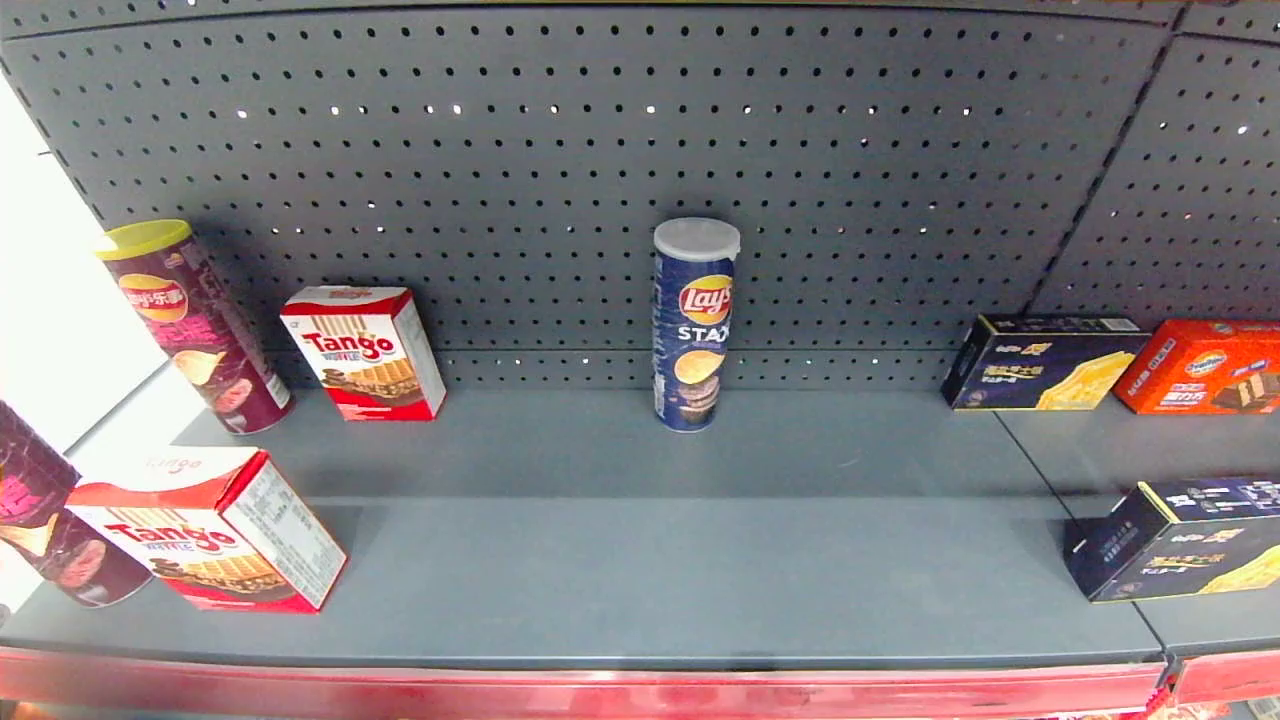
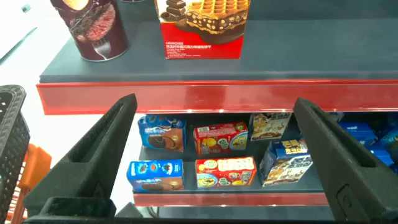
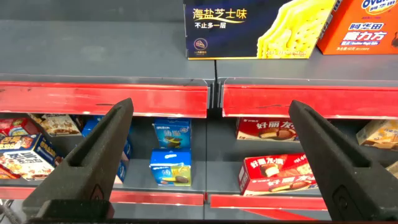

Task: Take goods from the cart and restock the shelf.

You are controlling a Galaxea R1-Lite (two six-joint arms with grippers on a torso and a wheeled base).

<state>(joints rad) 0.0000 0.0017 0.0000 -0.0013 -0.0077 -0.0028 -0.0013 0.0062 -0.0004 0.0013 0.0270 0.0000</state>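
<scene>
One tall dark blue chip tube with a pale lid (image 1: 694, 330) stands upright in the middle of the grey metal shelf (image 1: 650, 540). It is close to the grey back wall full of little holes (image 1: 600, 150). Its label has a round red and yellow badge, white letters and a picture of chips.

On the left, a dark red chip tube with a yellow-green lid (image 1: 195, 325) stands at the back. A red and white wafer box (image 1: 365, 352) stands just beside it. Nearer the front are a second wafer box (image 1: 215, 545) and a second dark red tube (image 1: 50, 540), side by side.

On the right, a dark blue cracker box with yellow crackers on it (image 1: 1040, 362) and an orange box (image 1: 1205, 365) lie at the back. Another dark blue box (image 1: 1170, 540) lies nearer the front. A shiny red strip (image 1: 600, 690) runs along the shelf's front edge.

The left gripper (image 2: 214, 102) hangs in front of that strip, below the front wafer box. Its two black fingers are spread wide with nothing between them. The right gripper (image 3: 212, 104) hangs in front of the strip on the cracker side. It is also spread wide and holds nothing.

Behind the grippers, lower shelves hold small blue cookie packs (image 3: 171, 149) and red boxes (image 3: 280, 174). A black wire basket (image 2: 12, 137) shows next to the left gripper.
</scene>
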